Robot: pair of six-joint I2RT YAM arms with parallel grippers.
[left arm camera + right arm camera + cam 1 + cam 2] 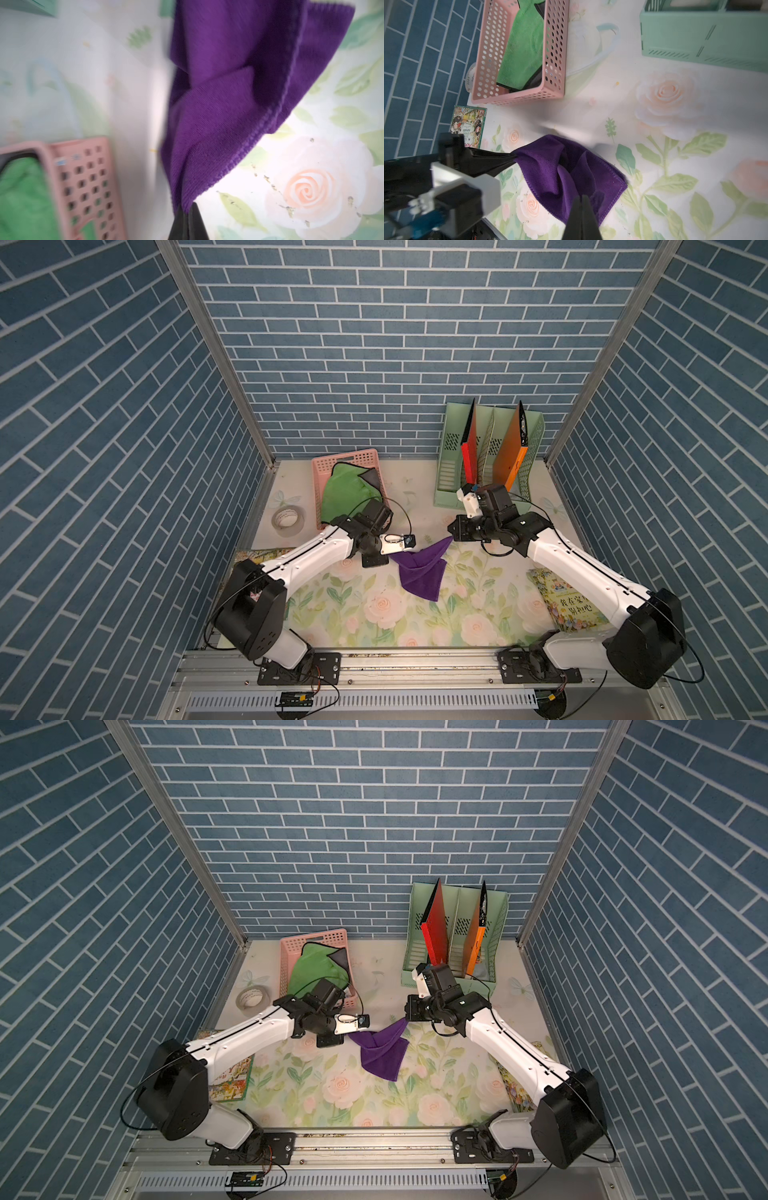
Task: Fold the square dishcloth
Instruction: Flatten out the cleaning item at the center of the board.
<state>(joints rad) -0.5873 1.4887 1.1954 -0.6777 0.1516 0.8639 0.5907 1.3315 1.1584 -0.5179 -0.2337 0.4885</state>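
Note:
The square dishcloth [419, 572] is purple and hangs bunched between my two grippers over the floral table, its lower part drooping toward the table. In both top views my left gripper [390, 558] is shut on the cloth's left corner, and my right gripper [451, 537] is shut on the far right corner. The left wrist view shows the dishcloth [228, 83] running up from the closed left gripper [188, 207]. In the right wrist view the right gripper [581, 197] pinches the dishcloth [550, 172], and the left gripper [513, 156] grips its other corner.
A pink basket [345, 456] holding a green cloth [345, 493] stands behind the left arm, with a tape roll [287, 519] beside it. A mint file rack [449, 435] with a red folder [468, 448] and an orange folder [513, 452] stands back right. Books [569, 605] lie at the table's sides.

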